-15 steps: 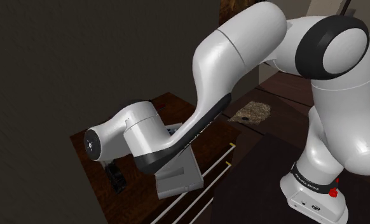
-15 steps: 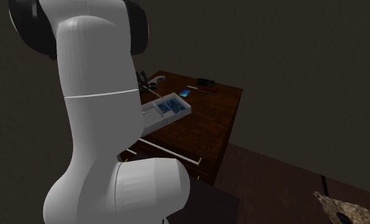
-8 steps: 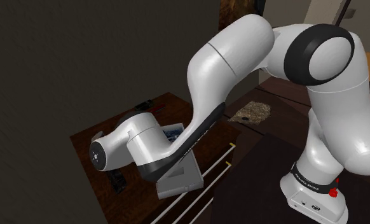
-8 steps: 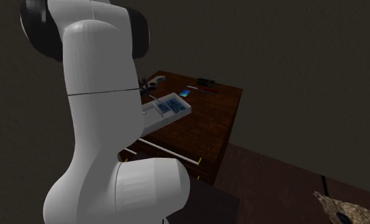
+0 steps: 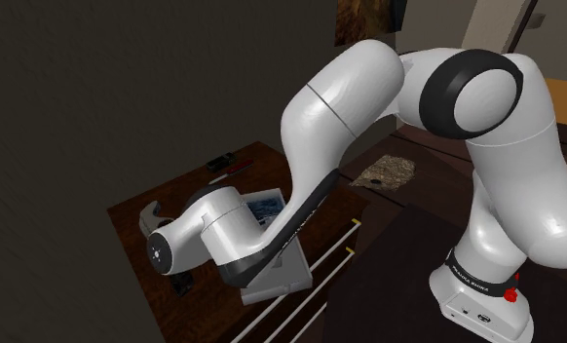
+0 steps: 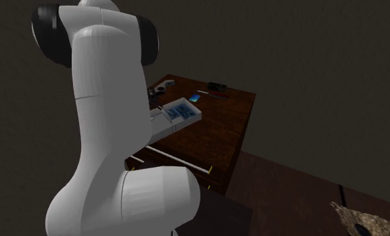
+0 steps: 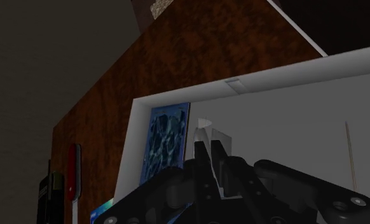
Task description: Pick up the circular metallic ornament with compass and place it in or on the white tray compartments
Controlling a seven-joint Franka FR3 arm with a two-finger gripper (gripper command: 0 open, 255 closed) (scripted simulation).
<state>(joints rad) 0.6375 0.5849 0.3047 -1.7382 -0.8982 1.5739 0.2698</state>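
The ornament (image 5: 152, 211) is a grey curved piece lying on the dark wooden table near its far corner; in the second exterior view the ornament (image 6: 161, 86) rests beyond the tray. The white tray (image 5: 275, 280) with a blue patterned compartment sits near the table's front edge. In the wrist view my gripper (image 7: 210, 150) hangs over the tray (image 7: 285, 121), close to the blue compartment (image 7: 168, 137), fingers together with nothing clasped. In the shoulder view the black gripper (image 5: 182, 285) is hidden behind the wrist.
A red-handled tool (image 7: 74, 168), a black item (image 7: 51, 189) and a blue card (image 6: 196, 98) lie on the table beyond the tray. Drawer rails (image 5: 311, 283) run along the table's front. A woven mat (image 5: 387, 173) lies on the floor.
The wrist has dropped and shifted toward the shoulder view's right, over the tray, uncovering the grey ornament. The ornament and tray have not moved.
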